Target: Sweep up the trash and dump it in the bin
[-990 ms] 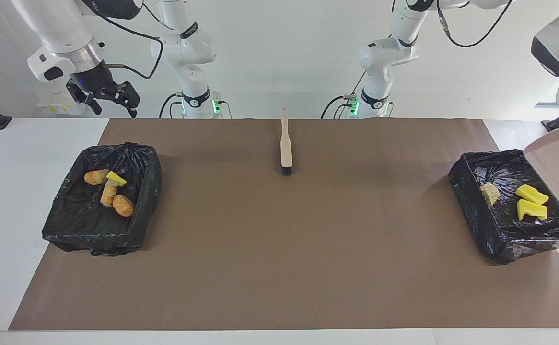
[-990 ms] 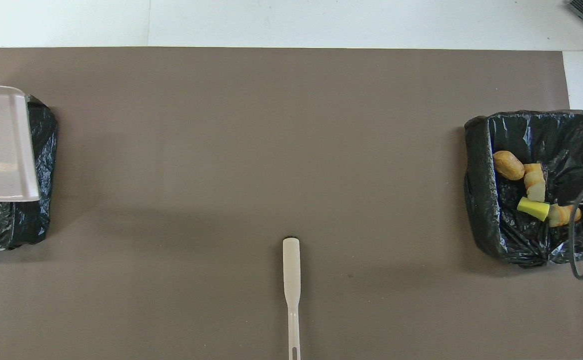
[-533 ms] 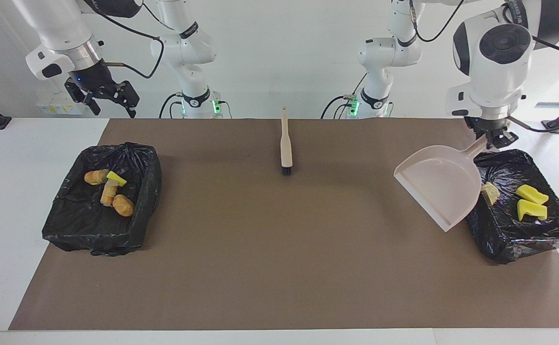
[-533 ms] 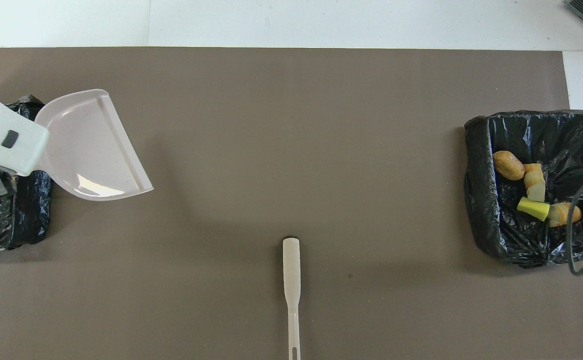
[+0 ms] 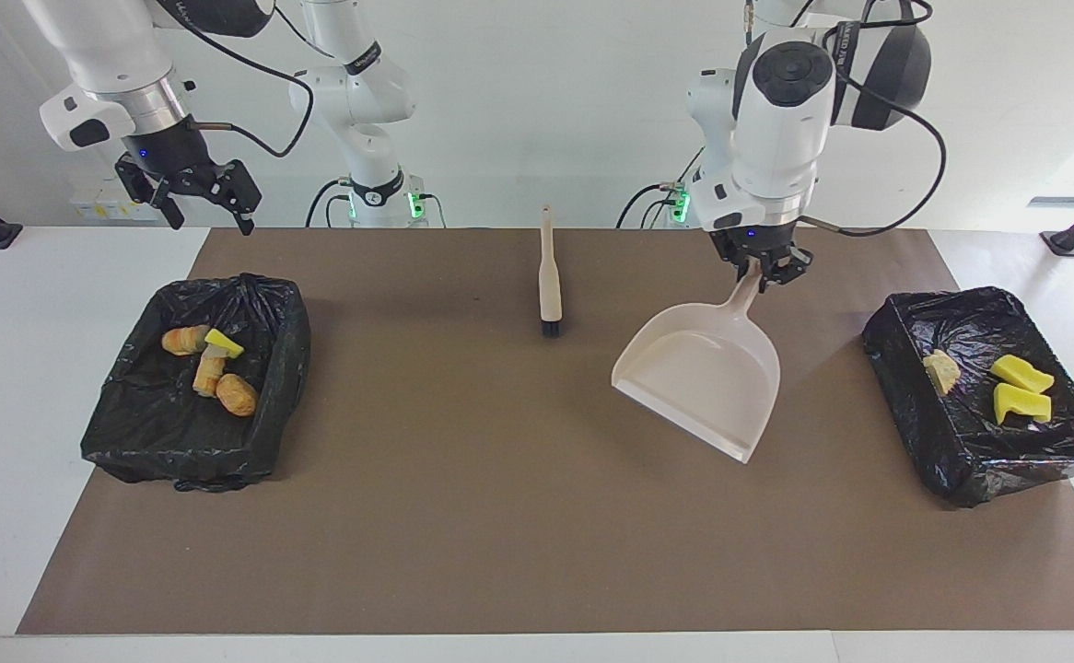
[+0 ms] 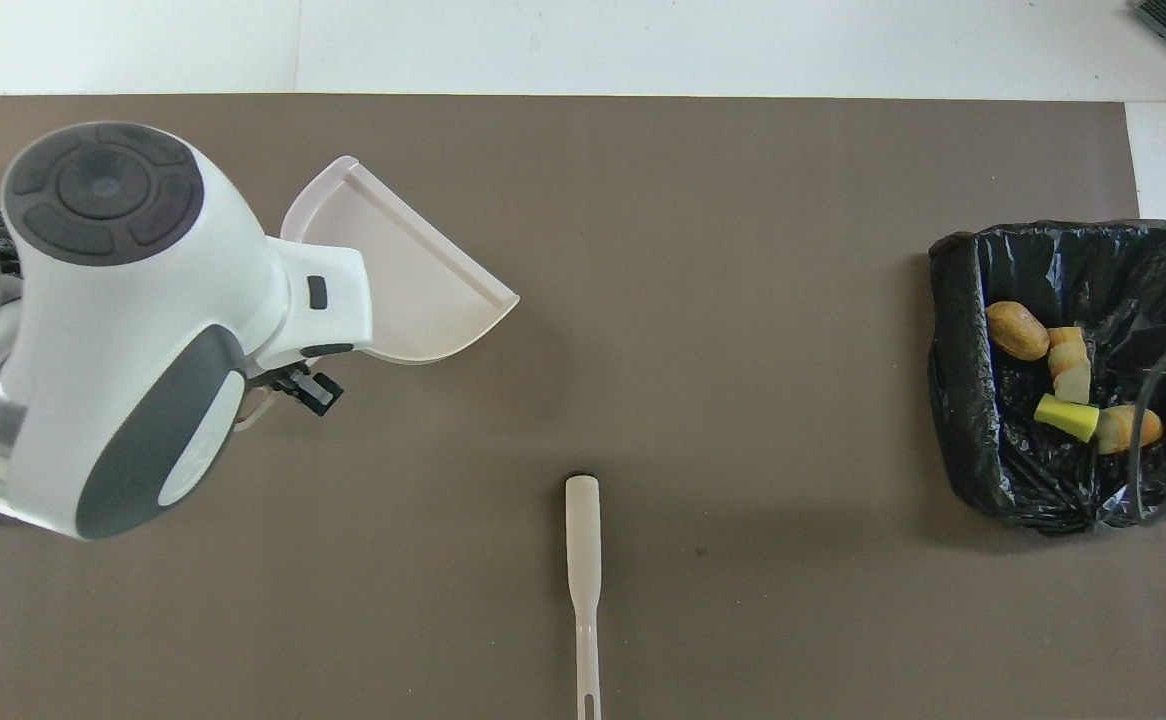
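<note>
The brush (image 5: 549, 276) lies untouched at the robots' edge. The left gripper (image 5: 762, 268), clenched on the dustpan (image 5: 703, 378) handle, has swung it from its bin (image 5: 905, 405) over the mat (emptied); the right gripper (image 5: 194, 189) waits released. All trash (image 5: 1021, 387) sits binned, so dumping looks finished.

Beige dustpan (image 5: 703, 378); yellow trash (image 5: 1021, 388)

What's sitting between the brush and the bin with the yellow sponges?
The dustpan, held by the left gripper, between the brush and that bin, in the facing view.
</note>
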`<action>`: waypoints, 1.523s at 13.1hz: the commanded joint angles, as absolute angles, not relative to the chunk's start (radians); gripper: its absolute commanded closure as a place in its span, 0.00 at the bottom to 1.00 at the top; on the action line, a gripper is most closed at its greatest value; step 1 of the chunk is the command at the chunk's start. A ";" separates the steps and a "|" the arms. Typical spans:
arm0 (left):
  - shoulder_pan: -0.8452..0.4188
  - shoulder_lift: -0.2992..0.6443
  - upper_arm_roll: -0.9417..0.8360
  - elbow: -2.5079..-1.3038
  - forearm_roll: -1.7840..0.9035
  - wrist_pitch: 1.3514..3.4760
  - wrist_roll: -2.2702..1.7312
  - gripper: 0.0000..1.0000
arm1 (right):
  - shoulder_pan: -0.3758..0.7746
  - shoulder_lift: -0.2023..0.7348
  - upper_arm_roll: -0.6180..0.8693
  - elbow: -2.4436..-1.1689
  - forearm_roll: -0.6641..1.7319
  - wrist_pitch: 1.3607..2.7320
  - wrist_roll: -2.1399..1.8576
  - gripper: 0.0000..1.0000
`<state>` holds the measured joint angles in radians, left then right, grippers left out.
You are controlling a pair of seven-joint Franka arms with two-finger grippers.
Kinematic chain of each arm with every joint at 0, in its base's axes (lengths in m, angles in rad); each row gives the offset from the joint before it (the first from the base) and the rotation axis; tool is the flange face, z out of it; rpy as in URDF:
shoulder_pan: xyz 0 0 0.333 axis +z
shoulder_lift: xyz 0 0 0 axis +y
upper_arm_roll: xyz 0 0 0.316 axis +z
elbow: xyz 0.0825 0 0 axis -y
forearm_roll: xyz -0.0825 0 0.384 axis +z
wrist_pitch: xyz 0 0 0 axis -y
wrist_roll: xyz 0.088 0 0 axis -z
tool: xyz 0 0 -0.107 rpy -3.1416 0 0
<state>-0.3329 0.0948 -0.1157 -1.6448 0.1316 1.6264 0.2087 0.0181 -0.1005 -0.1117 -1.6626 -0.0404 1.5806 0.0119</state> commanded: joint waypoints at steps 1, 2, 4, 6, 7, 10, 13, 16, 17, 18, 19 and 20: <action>-0.395 0.168 -0.095 -1.655 0.078 1.756 0.045 1.00 | 0.006 -0.097 -0.106 -1.660 -0.063 1.586 -0.009 0.00; -0.422 0.201 -0.095 -1.657 0.075 1.802 -0.021 1.00 | 0.005 -0.097 -0.107 -1.660 -0.063 1.592 -0.009 0.00; -0.477 0.251 -0.095 -1.660 0.066 1.902 -0.166 1.00 | 0.005 -0.091 -0.107 -1.654 -0.067 1.609 -0.009 0.00; -0.520 0.302 -0.095 -1.661 0.038 1.995 -0.297 1.00 | 0.005 -0.091 -0.107 -1.654 -0.075 1.612 -0.009 0.00; -0.529 0.326 -0.095 -1.663 0.037 2.038 -0.325 1.00 | 0.006 -0.091 -0.107 -1.654 -0.075 1.605 -0.009 0.00; -0.566 0.403 -0.097 -1.683 0.014 2.155 -0.434 1.00 | 0.005 -0.091 -0.107 -1.654 -0.077 1.617 -0.009 0.00; -0.581 0.410 -0.097 -1.733 0.012 2.240 -0.467 0.24 | 0.005 -0.091 -0.107 -1.657 -0.075 1.620 -0.008 0.00; -0.549 0.376 -0.094 -1.730 0.009 2.220 -0.466 0.00 | 0.003 -0.091 -0.107 -1.657 -0.077 1.629 -0.009 0.00; -0.522 0.353 -0.094 -1.727 0.009 2.206 -0.466 0.00 | 0.003 -0.091 -0.109 -1.655 -0.077 1.637 -0.009 0.00; -0.493 0.338 -0.089 -1.721 0.009 2.201 -0.466 0.00 | 0.002 -0.089 -0.107 -1.655 -0.078 1.655 -0.011 0.00; -0.453 0.337 -0.086 -1.710 0.011 2.203 -0.463 0.00 | 0.000 -0.090 -0.107 -1.657 -0.077 1.658 -0.009 0.00; -0.407 0.336 -0.086 -1.706 0.012 2.201 -0.457 0.00 | 0.002 -0.091 -0.107 -1.658 -0.077 1.646 -0.008 0.00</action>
